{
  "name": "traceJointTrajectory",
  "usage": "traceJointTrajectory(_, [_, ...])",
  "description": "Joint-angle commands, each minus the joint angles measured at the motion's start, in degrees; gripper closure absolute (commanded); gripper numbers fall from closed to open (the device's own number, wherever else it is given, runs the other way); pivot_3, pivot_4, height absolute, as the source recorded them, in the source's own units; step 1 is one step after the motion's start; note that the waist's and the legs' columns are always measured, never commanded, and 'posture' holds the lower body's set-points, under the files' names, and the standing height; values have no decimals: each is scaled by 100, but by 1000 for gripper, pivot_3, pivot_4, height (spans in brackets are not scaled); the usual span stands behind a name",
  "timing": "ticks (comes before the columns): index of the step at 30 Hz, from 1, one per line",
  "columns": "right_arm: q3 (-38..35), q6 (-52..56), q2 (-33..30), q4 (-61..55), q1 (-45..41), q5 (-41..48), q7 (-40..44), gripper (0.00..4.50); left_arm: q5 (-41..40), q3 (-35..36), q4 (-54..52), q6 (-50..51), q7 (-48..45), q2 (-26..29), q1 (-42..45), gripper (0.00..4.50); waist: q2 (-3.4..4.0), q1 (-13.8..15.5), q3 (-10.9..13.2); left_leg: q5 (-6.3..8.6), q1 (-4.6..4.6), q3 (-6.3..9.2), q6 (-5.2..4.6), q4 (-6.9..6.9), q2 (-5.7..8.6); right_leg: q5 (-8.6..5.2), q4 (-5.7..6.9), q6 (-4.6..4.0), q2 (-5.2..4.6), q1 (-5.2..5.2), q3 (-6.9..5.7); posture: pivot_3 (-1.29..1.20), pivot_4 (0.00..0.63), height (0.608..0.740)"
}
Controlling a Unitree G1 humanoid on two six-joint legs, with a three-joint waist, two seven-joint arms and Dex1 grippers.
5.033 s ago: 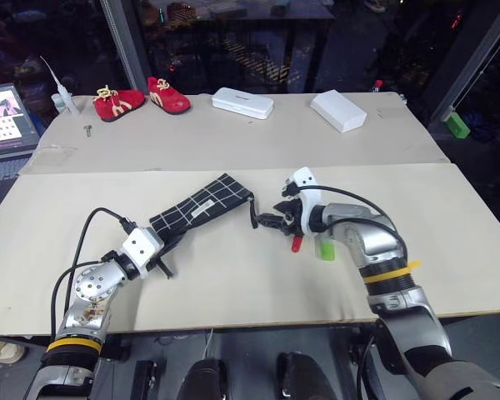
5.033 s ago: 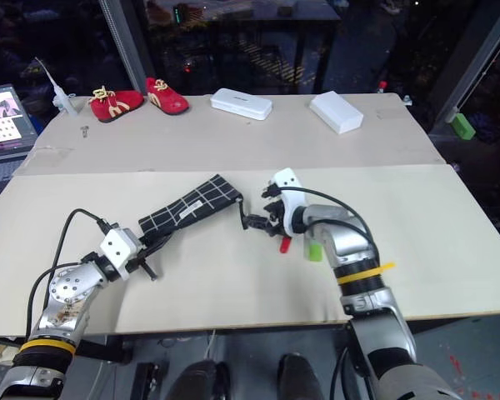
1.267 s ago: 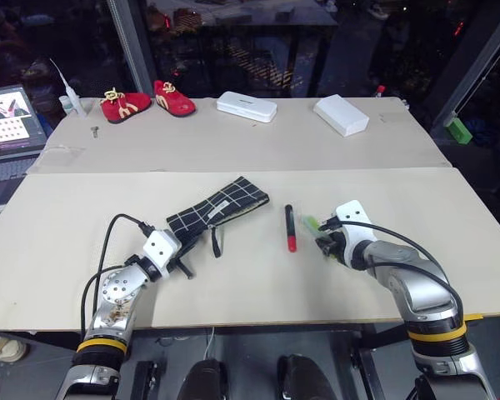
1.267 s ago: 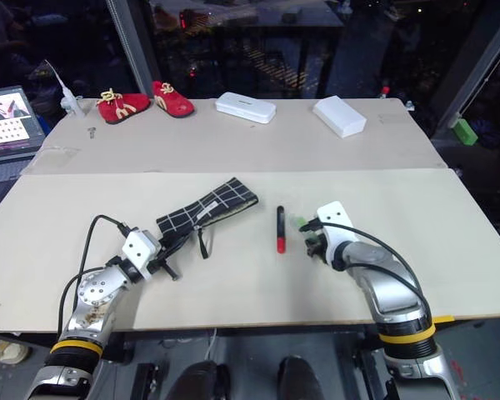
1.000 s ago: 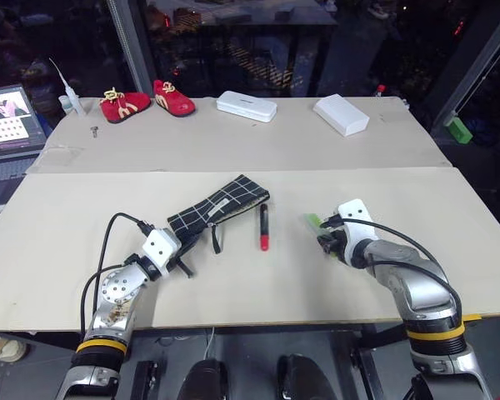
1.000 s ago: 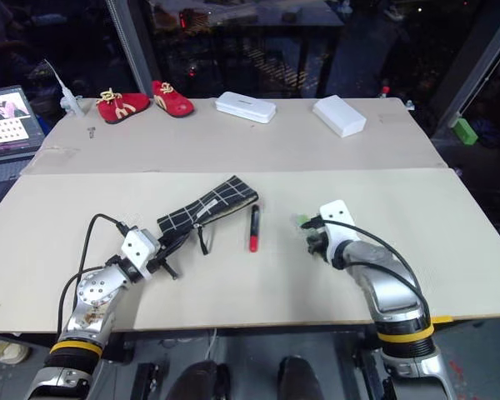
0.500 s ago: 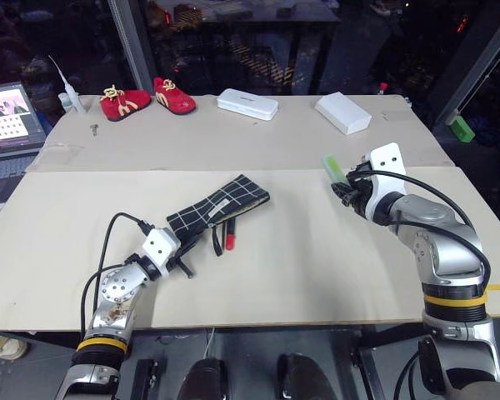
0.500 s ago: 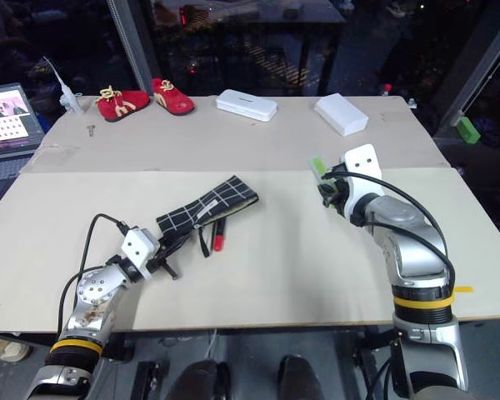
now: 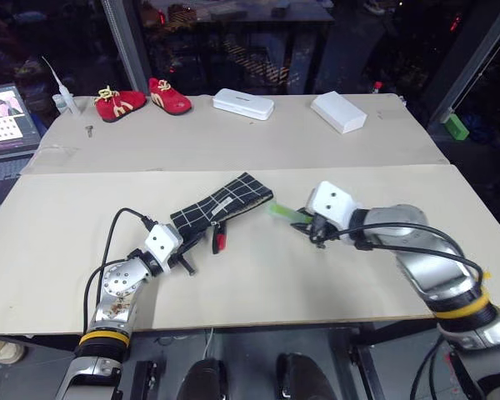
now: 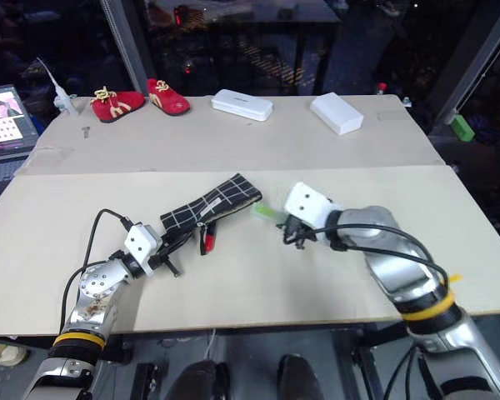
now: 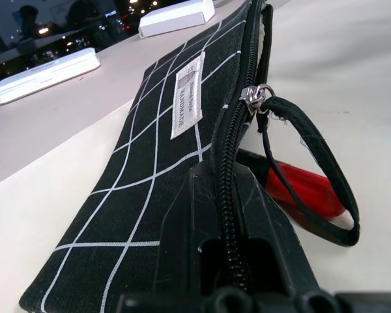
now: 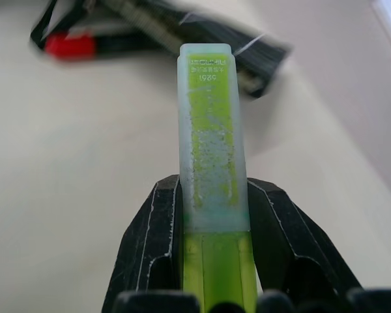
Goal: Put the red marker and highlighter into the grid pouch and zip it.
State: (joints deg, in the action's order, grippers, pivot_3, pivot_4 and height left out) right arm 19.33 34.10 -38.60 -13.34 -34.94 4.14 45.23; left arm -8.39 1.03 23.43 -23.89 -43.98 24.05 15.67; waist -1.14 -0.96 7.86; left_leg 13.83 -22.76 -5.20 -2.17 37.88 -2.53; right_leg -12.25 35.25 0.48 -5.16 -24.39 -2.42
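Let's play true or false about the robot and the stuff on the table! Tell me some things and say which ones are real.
1. The right gripper is holding the highlighter. True.
2. The red marker is already zipped up inside the grid pouch. False: its red end sticks out beside the pouch, and the zipper is open.
3. The left gripper is clamped on the pouch's edge, by the zipper. True.
4. The red shoes sit right next to the pouch. False: they are far back on the table, near the laptop.
5. Two white cases lie on the far part of the table. True.
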Motion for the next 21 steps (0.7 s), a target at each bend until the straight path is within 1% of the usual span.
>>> traceJointTrajectory(1, [88, -131, 270, 250, -452, -218, -14, 3469, -56, 4, -90, -124, -27, -9, 66, 4500, 0, 18, 0, 0, -3, 2, 0, 0, -2, 1, -1, -1, 2, -2, -3, 0, 150, 740])
traceJointTrajectory(5, [195, -244, 453, 641, -676, -407, 23, 3469, -39, -42, -106, -138, -68, -25, 82, 4500, 0, 70, 0, 1, -14, 3, 0, -1, 2, 1, -4, -2, -4, -3, -15, 0, 150, 740])
traceJointTrajectory(9, [270, -343, 494, 820, -692, -528, 148, 3469, -33, -60, -107, -139, -72, -54, 108, 4500, 1, 94, 0, 2, -21, 3, -2, -1, 7, 3, -12, 1, -11, -4, -18, 0, 150, 740])
traceJointTrajectory(11, [-5, -375, 330, 596, -570, -259, 439, 3469, -49, -39, -126, -138, -68, -45, 84, 4500, 1, 95, 0, 2, -20, 3, -2, -1, 7, 3, -12, 1, -10, -3, -17, 0, 150, 740])
traceJointTrajectory(15, [-329, -300, -9, 323, -441, 0, 794, 3469, -61, 1, -158, -149, -69, 14, 14, 4500, 1, 103, 0, 2, -18, 10, -2, -1, 4, 3, -8, 0, -6, -3, -22, 0, 150, 740])
traceJointTrajectory(18, [-499, -148, -129, 224, -398, 204, 943, 3469, -84, 34, -193, -138, -62, 40, -20, 4500, 1, 99, 0, 2, -15, 9, -2, -1, 3, 4, -8, 0, -6, -1, -21, 0, 150, 740])
traceJointTrajectory(21, [-473, -115, -150, 271, -325, 171, 955, 3469, -97, 64, -239, -131, -36, 56, -61, 4500, 1, 85, 0, 2, -11, 8, -2, -1, 1, 4, -7, -1, -4, 1, -20, 0, 150, 740])
